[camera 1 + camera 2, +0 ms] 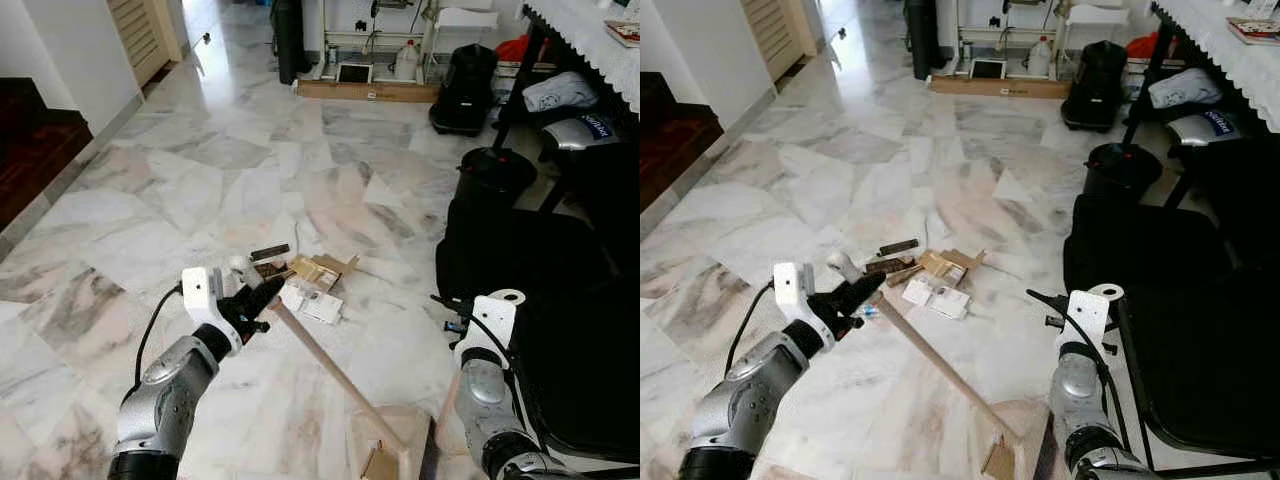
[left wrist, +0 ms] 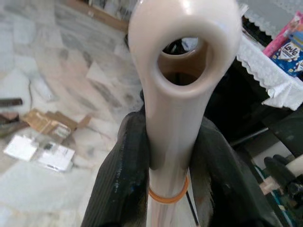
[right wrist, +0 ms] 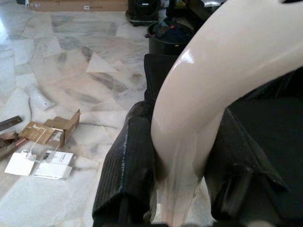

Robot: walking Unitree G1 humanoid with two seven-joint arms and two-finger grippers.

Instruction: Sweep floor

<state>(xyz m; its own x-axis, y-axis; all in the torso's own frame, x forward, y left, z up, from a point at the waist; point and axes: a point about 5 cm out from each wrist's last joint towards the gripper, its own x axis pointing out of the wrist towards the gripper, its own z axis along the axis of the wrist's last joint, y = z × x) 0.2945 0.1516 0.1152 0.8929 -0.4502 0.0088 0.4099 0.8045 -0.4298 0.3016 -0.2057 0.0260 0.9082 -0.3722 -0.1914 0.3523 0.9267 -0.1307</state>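
Spanning the whole scene, the marble floor [image 1: 200, 180] carries, in descending order of size, a black chair [image 1: 540, 300] on the robot's right, a black bin [image 1: 497, 172] beyond it, and a long cardboard box along the far wall. The left arm [image 1: 165, 395] reaches forward on the robot's left; the right arm [image 1: 490, 390] rises at lower right, just beside the chair. A long wooden handle [image 1: 335, 368] runs diagonally across the floor from the left gripper [image 1: 258, 300] down to a tan dustpan [image 1: 385, 445] at the bottom edge, between the two arms. In the left wrist view, both black fingers [image 2: 118, 179] clamp a cream plastic handle [image 2: 177, 94] with a hanging hole at its end and an orange rubber band [image 2: 168, 194] around its neck. In the right wrist view, the right gripper [image 3: 182, 175] has its fingers closed around a curved cream handle [image 3: 213, 85]. The debris pile [image 1: 300, 280] lies on the floor directly ahead of the left gripper: torn cardboard pieces [image 3: 49, 130], white paper packets [image 3: 40, 165] and a dark flat strip [image 1: 269, 252] at its far side, all close together.
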